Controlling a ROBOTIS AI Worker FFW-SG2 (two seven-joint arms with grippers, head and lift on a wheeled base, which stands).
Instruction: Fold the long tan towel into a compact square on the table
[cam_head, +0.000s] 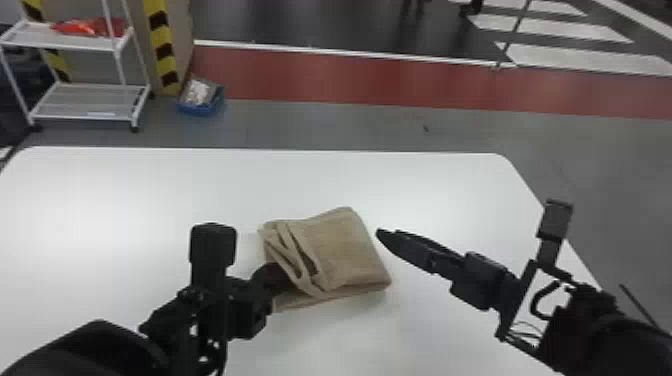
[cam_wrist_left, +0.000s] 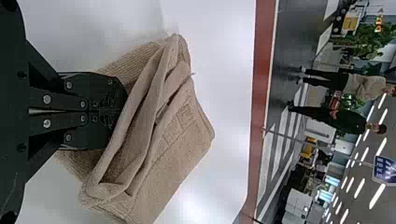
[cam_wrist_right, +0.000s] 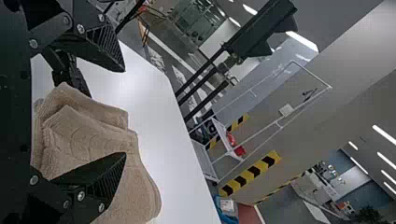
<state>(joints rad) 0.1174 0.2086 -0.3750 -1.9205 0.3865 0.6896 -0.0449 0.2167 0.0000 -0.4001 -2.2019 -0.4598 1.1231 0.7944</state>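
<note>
In the head view, the left arm comes in from 7 o'clock and the right arm from 4 o'clock. The black left gripper with two flat fingers (cam_head: 272, 281) is at the tan towel's 8 o'clock side. Its fingers are pressed together, their tips against the loose folds; whether any cloth is pinched between them, one cannot tell. The matching black right gripper (cam_head: 384, 237) is just beside the towel, between its 2 and 3 o'clock, with its fingers spread wide.

The long tan towel, a soft, textured cloth (cam_head: 347, 245), lies at 6 o'clock from the centre of the head view, folded into a thick, roughly square bundle set at a slant. Its outer side from 12 to 5 o'clock is fairly neat, while at 9 o'clock several layers gape in long, uneven slits. A lower layer pokes out at 7 o'clock. Beneath it is the smooth white table with rounded corners (cam_head: 150, 195).

Beyond the table, at 10 o'clock, a white metal shelf cart (cam_head: 75, 102) carries a crumpled red-orange item (cam_head: 92, 26). At the cart's 3 o'clock, a blue plastic bin (cam_head: 200, 108) sits on the grey floor (cam_head: 310, 125), near a yellow-and-black striped pillar (cam_head: 161, 37).
</note>
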